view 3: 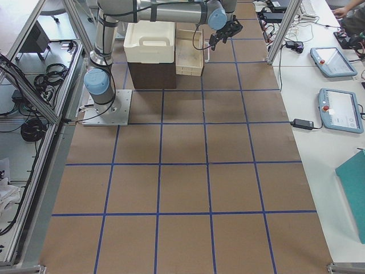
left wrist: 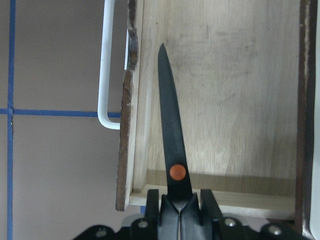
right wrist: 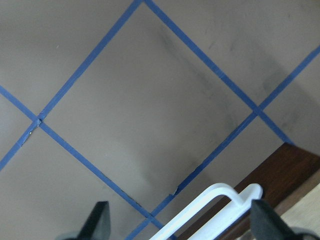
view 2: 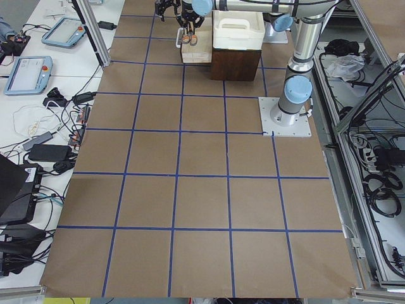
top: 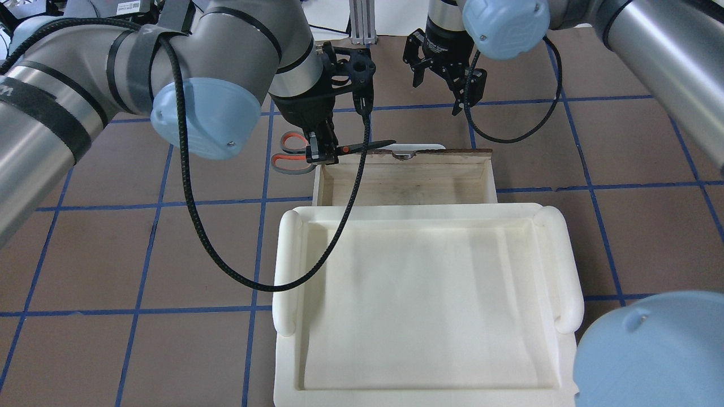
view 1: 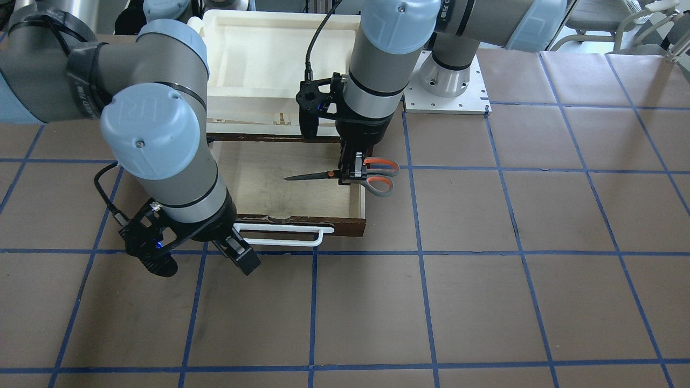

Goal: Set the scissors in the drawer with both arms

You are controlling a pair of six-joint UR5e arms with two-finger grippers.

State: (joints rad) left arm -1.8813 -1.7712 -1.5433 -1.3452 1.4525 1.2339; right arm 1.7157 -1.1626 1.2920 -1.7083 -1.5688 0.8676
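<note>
Grey-and-orange-handled, dark-bladed scissors [view 1: 322, 174], clamped in the black two-finger left gripper [view 1: 353, 175], hang parallel to the front edge of the dark brown wooden drawer [view 1: 269, 186], blades over it, loops past its side edge; the right gripper [view 1: 235, 249] has jaws apart.

A broad table [view 2: 202, 202] fills the room's middle, covered in brown sheeting and marked into squares by blue tape lines [view 2: 190, 175]. Along one long side runs a white bench [view 2: 66, 63] holding two grey-framed touch pendants [view 2: 28, 75], tangled cables [view 2: 44, 120] and a dark case [view 2: 16, 187], possibly a laptop. Slanted aluminium posts [view 2: 93, 31] rise at the bench's edge. On the opposite side, a grey floor strip [view 2: 373, 221] behind a metal rail carries loose cable coils [view 2: 378, 180]. A teal panel [view 3: 355, 191] juts in at one bench corner. The light is even, and shadows are soft.
</note>
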